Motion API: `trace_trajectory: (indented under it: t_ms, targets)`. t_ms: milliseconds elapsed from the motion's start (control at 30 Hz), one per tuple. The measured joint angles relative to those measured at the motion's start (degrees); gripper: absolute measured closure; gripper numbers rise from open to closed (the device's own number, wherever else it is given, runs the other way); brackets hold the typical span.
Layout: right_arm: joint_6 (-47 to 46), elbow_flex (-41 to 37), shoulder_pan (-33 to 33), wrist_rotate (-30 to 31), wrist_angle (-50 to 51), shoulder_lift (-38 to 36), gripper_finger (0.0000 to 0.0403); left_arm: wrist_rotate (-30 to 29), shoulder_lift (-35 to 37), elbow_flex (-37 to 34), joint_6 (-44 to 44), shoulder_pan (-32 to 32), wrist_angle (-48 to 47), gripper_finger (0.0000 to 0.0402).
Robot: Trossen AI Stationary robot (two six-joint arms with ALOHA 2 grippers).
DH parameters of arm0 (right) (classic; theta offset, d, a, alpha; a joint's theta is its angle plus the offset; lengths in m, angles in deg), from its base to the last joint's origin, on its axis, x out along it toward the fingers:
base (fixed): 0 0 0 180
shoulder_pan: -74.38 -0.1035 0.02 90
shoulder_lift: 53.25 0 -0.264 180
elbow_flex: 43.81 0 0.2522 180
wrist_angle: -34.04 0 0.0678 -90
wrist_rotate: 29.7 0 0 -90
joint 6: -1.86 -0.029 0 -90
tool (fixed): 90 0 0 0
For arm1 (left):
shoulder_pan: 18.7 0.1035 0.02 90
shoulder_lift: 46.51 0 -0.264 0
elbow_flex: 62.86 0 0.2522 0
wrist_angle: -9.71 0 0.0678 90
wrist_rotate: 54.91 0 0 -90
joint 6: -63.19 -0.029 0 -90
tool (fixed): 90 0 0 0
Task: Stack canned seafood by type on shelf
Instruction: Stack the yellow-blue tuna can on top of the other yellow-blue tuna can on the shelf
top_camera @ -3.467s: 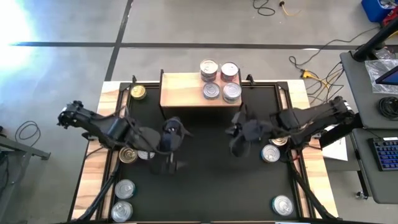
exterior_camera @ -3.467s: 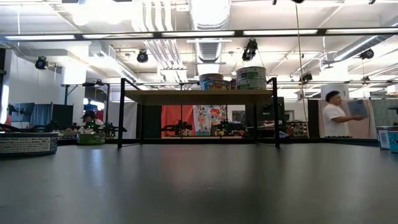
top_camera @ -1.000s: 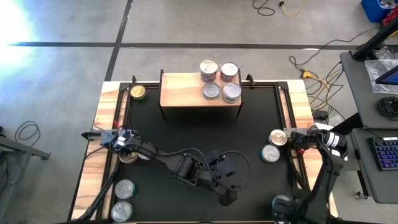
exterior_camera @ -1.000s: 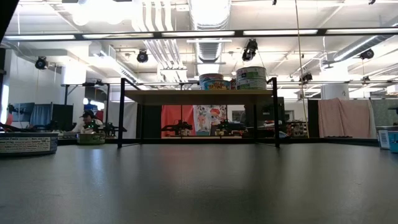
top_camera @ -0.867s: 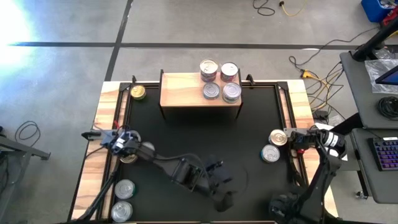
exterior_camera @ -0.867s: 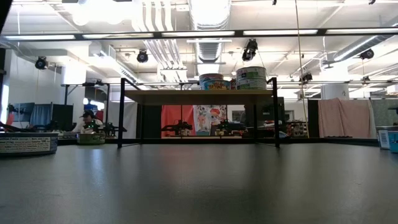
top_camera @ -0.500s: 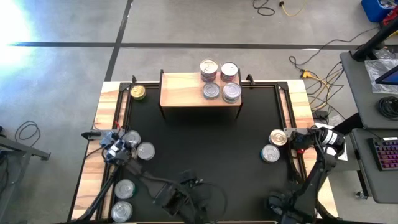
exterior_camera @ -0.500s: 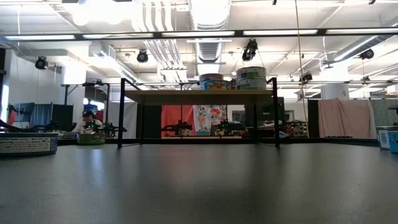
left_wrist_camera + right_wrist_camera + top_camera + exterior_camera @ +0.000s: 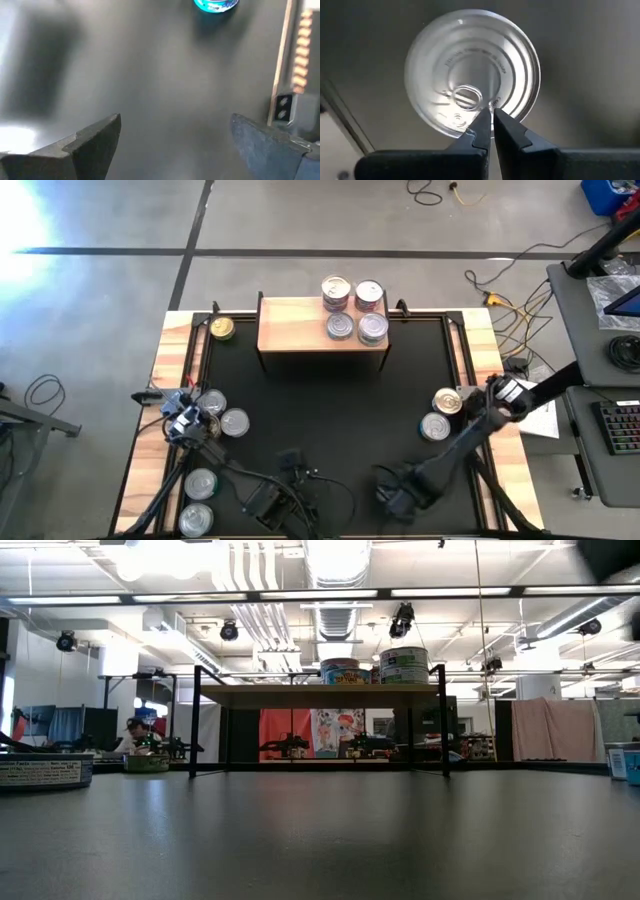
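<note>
Showing the right gripper [image 9: 490, 122] holding a silver-lidded can [image 9: 472, 72], pinched at its lid, while the left gripper [image 9: 175, 135] hung spread over the black mat [image 9: 330, 410], four cans [image 9: 354, 310] already grouped on the shelf [image 9: 295, 325] well beyond both.

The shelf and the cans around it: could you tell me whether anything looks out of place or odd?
Nothing is spilled or damaged. All four cans crowd the right end of the shelf, its left part bare, and one gold-lidded can sits alone by the shelf's left end.
</note>
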Motion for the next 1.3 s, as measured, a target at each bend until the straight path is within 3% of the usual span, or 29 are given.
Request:
trace_trajectory:
  t_ms: [200, 333, 700, 967, 1167, 1300]
  targets:
    - [6.1, 6.6, 4.0, 0.6, -0.8, -0.1, 0.0390, 3.0, 0.0, -0.1, -0.3, 0.0, -7.9, 0.0045]
    - [7.6, 11.6, 3.8, 0.4, 2.8, -0.3, 0.0390, 2.8, 0.0, -0.1, -3.1, 0.0, -7.7, 0.0045]
    - [0.0, 15.3, 2.2, 3.8, 35.4, -1.5, 0.0390, 1.6, 0.1, -6.5, -3.2, 0.7, -7.7, 0.0045]
    - [0.5, 5.5, 2.9, 8.2, 33.7, -5.5, 0.0390, 7.5, 0.6, -10.5, -3.2, 0.5, -5.1, 0.0045]
    - [-16.3, -8.8, 2.8, 8.7, 33.5, -14.7, 0.0390, 8.5, 2.3, -12.2, -4.1, 0.0, -2.1, 0.0045]
    - [-28.7, -16.2, 3.4, 5.4, 33.4, -22.6, 0.0390, 7.8, 2.6, -12.4, -5.4, 0.4, -2.0, 0.0045]
